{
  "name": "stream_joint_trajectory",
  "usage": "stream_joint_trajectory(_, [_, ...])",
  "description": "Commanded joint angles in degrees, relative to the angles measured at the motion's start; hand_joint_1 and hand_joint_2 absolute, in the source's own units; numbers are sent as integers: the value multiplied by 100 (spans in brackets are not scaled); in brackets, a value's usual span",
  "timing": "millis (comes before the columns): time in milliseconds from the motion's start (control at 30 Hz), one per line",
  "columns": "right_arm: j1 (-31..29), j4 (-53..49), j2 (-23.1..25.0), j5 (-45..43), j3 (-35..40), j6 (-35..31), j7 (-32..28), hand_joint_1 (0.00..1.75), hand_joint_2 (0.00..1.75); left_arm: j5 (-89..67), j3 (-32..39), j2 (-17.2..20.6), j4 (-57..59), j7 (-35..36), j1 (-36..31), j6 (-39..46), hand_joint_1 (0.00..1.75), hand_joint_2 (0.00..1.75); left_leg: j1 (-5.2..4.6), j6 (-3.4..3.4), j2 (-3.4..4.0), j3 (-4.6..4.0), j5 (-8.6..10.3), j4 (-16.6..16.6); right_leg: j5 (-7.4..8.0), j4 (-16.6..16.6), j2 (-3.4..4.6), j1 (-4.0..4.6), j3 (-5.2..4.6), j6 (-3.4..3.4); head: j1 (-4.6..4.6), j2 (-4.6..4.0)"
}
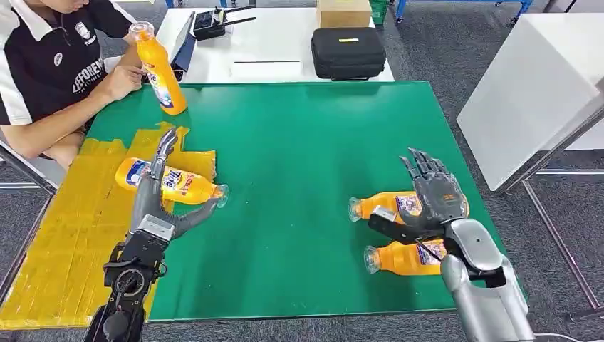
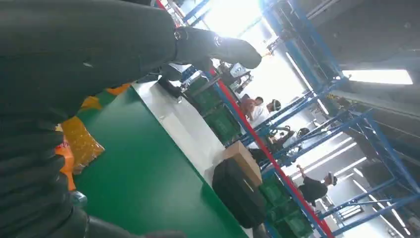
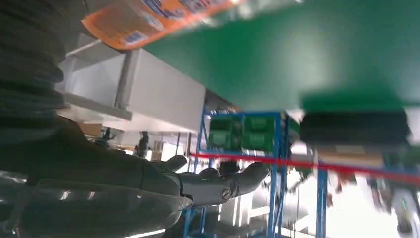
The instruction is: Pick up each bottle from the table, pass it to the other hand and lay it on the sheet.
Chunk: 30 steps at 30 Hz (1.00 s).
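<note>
Nearest bottle (image 1: 402, 258), orange plastic, lies on the green surface (image 1: 299, 164). Right robot hand (image 1: 434, 194), fingers spread wide, holds nothing above second bottle (image 1: 384, 205). Left robot hand (image 1: 162, 192) spread open over third bottle (image 1: 171, 182), lying on crinkled yellow sheet (image 1: 78, 221). Far: fourth bottle stands upright beside a person's hand (image 1: 121, 80).

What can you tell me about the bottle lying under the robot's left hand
The bottle is orange, looks like plastic, with a white, blue and red label and a clear cap end. It lies on its side, base on the yellow sheet, neck and cap reaching out over the green table, pointing toward the robot's right. The left hand hovers over its middle, fingers stretched across the label and thumb below the neck; it does not grip the bottle.
</note>
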Motion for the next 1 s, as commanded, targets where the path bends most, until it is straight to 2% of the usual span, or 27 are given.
stream_joint_trajectory(33, [-811, 1620, -201, -16, 460, 108, -26, 0, 175, 191, -88, -26, 173, -3, -135, -157, 0, 175, 12, -27, 18, 23, -9, 3, 1, -5, 2, 15, 22, -21, 2, 0])
stream_joint_trajectory(233, [-914, 2248, -255, -43, 634, 107, 165, 0, 175, 463, -127, -15, 309, 20, -278, -271, 0, 175, 10, -15, 6, 17, -4, 2, 1, -6, -5, 11, 19, -14, 2, 0])
stream_joint_trajectory(767, [-798, 2210, -237, -93, 607, 152, 214, 0, 175, 470, -158, 4, 298, 15, -250, -265, 0, 175, 1, -10, 0, 6, -1, 1, -1, -1, -7, 4, 6, -9, 0, 0])
stream_joint_trajectory(1000, [-718, 2696, -254, 76, 528, 317, 640, 0, 175, 543, -164, -52, 304, 32, -199, -240, 0, 175, 4, -8, -6, 8, 0, 0, -1, -5, -14, 6, 9, -8, 2, 0])
